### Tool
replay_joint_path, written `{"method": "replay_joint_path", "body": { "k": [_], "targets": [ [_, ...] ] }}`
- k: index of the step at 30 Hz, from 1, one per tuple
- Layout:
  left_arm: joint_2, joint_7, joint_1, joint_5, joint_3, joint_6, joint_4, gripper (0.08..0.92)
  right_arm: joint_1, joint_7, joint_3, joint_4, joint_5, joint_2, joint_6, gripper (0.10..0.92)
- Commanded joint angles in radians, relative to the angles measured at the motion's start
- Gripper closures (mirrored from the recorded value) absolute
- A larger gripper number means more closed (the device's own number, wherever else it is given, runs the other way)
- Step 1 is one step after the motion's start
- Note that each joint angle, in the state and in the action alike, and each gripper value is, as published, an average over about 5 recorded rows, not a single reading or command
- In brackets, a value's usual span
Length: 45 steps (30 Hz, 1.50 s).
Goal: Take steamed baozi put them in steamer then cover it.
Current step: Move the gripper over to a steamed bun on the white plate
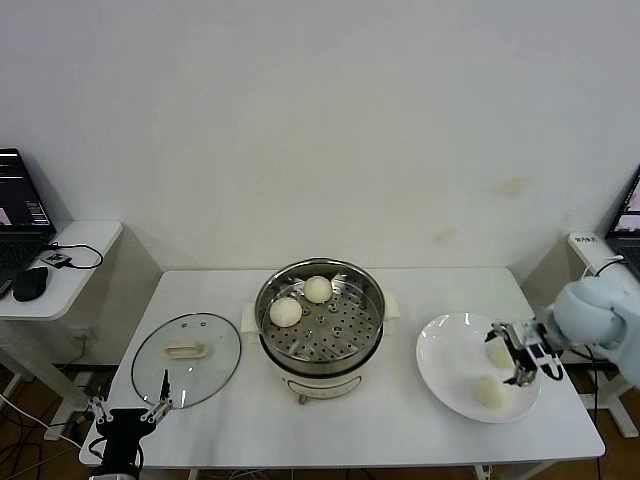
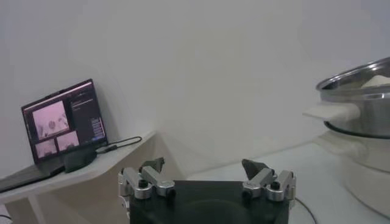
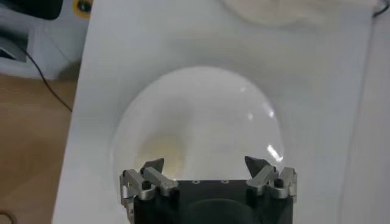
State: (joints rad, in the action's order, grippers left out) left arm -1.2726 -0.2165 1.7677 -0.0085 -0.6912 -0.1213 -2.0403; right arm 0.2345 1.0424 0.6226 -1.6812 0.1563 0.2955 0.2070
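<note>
The steel steamer (image 1: 320,322) stands mid-table on its cream base, uncovered, with two baozi (image 1: 286,312) (image 1: 318,289) on its perforated tray. Two more baozi (image 1: 496,353) (image 1: 489,391) lie on the white plate (image 1: 450,350) to the right. My right gripper (image 1: 512,355) hangs open just above the plate's right side, close to the farther baozi. In the right wrist view it (image 3: 207,164) holds nothing, and a baozi (image 3: 161,155) lies beside one fingertip. The glass cover (image 1: 186,358) lies flat, left of the steamer. My left gripper (image 1: 128,408) (image 2: 204,167) waits open near the table's front-left corner.
A side table (image 1: 70,262) at far left carries a laptop (image 2: 61,125), a mouse (image 1: 30,285) and cables. The steamer's rim and handle (image 2: 359,91) show in the left wrist view. A second laptop (image 1: 630,215) stands at far right. A white wall stands behind the table.
</note>
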Motion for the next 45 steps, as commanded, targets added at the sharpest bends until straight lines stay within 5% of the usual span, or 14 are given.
{"method": "replay_joint_path", "body": {
  "k": [1, 23, 45],
  "targets": [
    [0.0, 0.002, 0.002, 0.0, -0.001, 0.002, 0.005, 0.177, 0.245, -0.027, -0.165, 0.037, 0.057, 0.009, -0.009, 0.203],
    [0.001, 0.005, -0.015, -0.008, -0.011, 0.006, 0.023, 0.177, 0.185, -0.055, -0.091, 0.134, 0.076, 0.13, 0.023, 0.206],
    [0.001, 0.002, -0.016, -0.011, -0.014, 0.005, 0.023, 0.177, 0.054, -0.027, -0.052, 0.115, 0.038, 0.113, 0.035, 0.382]
  ]
}}
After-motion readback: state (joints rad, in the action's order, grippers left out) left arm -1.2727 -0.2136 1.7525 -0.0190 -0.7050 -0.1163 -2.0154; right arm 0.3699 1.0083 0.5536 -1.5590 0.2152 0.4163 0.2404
